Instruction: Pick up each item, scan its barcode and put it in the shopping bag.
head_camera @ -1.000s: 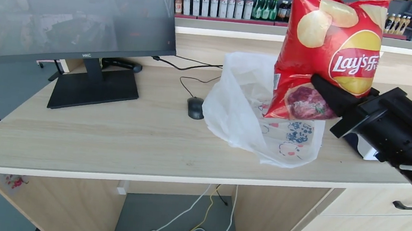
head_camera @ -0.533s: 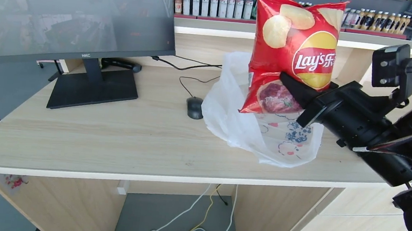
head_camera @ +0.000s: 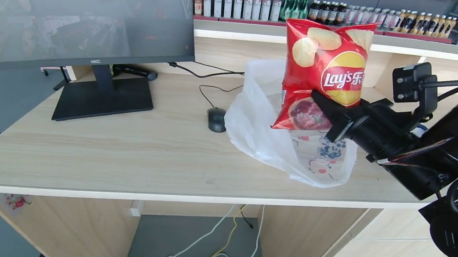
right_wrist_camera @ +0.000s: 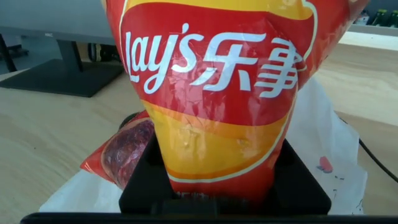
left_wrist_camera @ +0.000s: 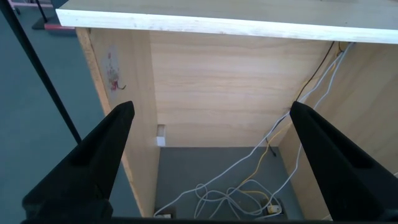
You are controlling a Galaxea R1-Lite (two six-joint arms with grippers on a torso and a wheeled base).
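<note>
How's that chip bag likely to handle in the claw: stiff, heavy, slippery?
Probably light for its size: the chip bag stands upright above the right claw, pinched only near its lower end. Its glossy, puffed film looks slippery and crushable, so squeezing harder may break chips.

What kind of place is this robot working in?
Most likely a shop checkout: rows of bottled drinks behind, a monitor on the wooden counter, and a shopping bag below the chip bag in the right gripper.
</note>
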